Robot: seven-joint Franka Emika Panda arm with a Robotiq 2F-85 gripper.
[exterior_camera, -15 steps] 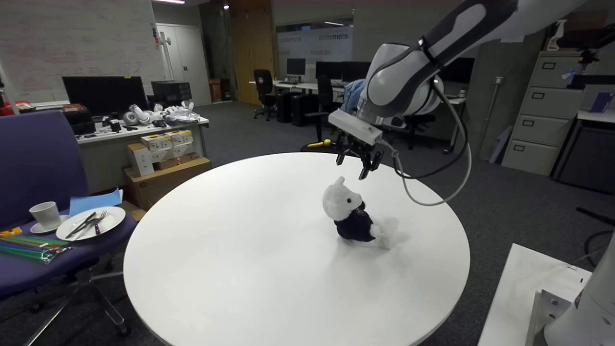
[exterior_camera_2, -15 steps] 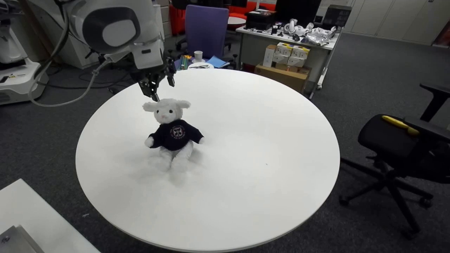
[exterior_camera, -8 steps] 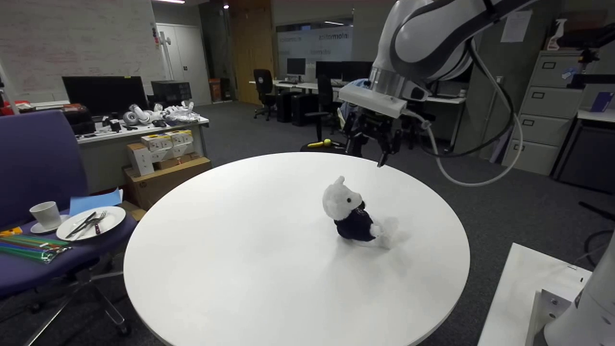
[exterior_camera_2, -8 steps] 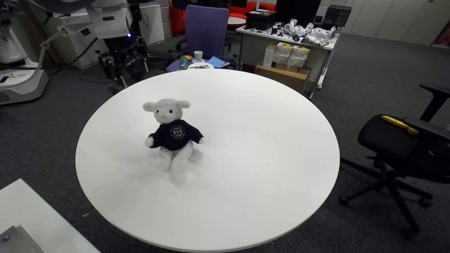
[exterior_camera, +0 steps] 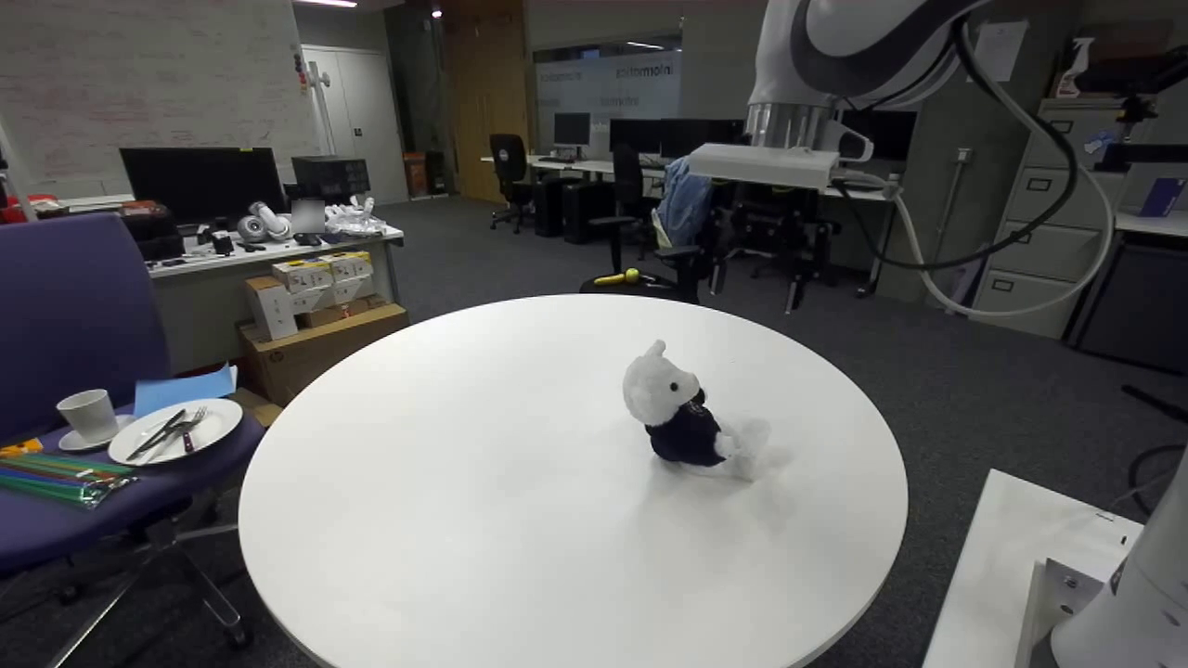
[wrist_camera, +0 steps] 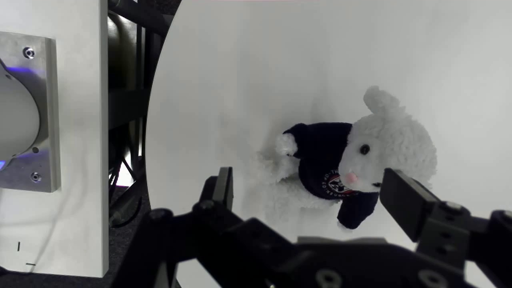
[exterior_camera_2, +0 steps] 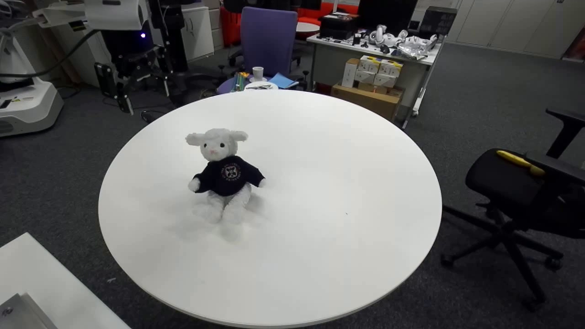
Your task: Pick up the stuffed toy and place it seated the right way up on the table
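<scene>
The stuffed toy, a white lamb in a dark navy jumper, sits upright on the white round table [exterior_camera: 445, 520]. It shows in both exterior views, side-on [exterior_camera: 685, 436] and from the front [exterior_camera_2: 226, 178]. In the wrist view the toy [wrist_camera: 324, 148] lies below the jaws, head to the right and legs to the left. My gripper [wrist_camera: 308, 176] is open and holds nothing. In an exterior view the gripper [exterior_camera_2: 147, 98] hangs up behind the toy's head side, apart from it. The gripper [exterior_camera: 754, 289] is well above table height. The right finger hides a bit of the toy's head.
A purple chair [exterior_camera: 74, 306] beside the table bears a plate [exterior_camera: 218, 417] and a cup [exterior_camera: 88, 413]. A black chair [exterior_camera_2: 507, 183] with a yellow object [exterior_camera_2: 514, 158] stands at the table's other side. The white base table [wrist_camera: 80, 140] stands close to the round table's edge.
My open gripper has risen and moved away from the toy, rightward in an exterior view and leftward in an exterior view. It has also levelled to point down. The toy has not moved.
</scene>
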